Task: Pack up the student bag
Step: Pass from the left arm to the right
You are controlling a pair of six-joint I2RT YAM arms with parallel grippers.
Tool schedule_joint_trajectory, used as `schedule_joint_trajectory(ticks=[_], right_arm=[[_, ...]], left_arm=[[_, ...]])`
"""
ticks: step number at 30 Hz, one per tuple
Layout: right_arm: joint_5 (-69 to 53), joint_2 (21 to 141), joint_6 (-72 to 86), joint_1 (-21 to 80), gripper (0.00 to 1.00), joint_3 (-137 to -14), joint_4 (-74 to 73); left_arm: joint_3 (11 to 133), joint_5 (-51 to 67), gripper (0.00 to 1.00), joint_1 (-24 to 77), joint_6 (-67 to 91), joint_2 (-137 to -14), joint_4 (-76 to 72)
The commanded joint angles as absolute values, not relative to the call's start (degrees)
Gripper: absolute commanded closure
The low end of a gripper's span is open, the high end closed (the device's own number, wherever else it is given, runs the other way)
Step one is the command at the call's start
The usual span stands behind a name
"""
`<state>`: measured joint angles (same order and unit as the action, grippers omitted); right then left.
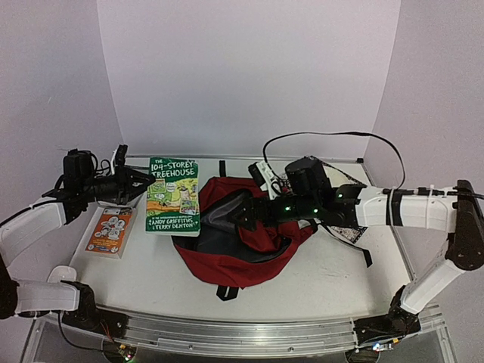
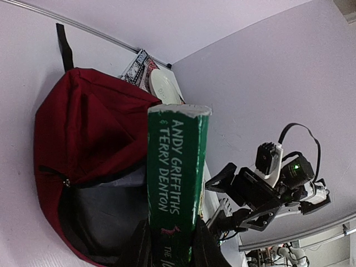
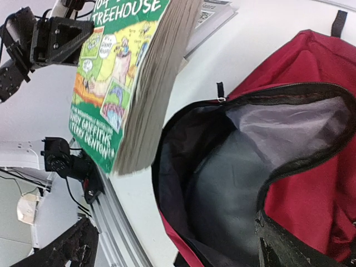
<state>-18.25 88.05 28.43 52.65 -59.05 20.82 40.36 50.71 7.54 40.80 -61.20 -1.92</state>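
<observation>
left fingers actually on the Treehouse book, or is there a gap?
Touching. Left wrist view: the green book is pinched at its spine between both fingers of the left gripper, with no gap on either side.

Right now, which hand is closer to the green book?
Left. The left hand grips the book by its edge. The right hand is apart from it, open at the mouth of the bag beside the book.

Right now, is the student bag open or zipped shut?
Open: the student bag gapes, grey lining showing; the book is outside.
</observation>
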Motion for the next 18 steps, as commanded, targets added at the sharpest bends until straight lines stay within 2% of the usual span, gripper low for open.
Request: schedule_joint_trajectory(ticks=[1, 11, 18], right_arm=[[-20.18, 90.66, 34.9, 52.92, 0.02, -62.59, 30.14], [-25.61, 98.93, 41.38, 53.53, 0.02, -66.71, 39.62], [-30.16, 101.61, 42.8, 53.52, 0.02, -67.96, 44.55]], left_arm=[[41.52, 50.1, 1.0, 11.14, 43.37, -58.04, -5.05], [42.64, 49.42, 1.0, 19.83, 45.53, -59.31, -9.77], [43.1, 51.31, 1.0, 22.39, 48.19, -59.15, -13.7]])
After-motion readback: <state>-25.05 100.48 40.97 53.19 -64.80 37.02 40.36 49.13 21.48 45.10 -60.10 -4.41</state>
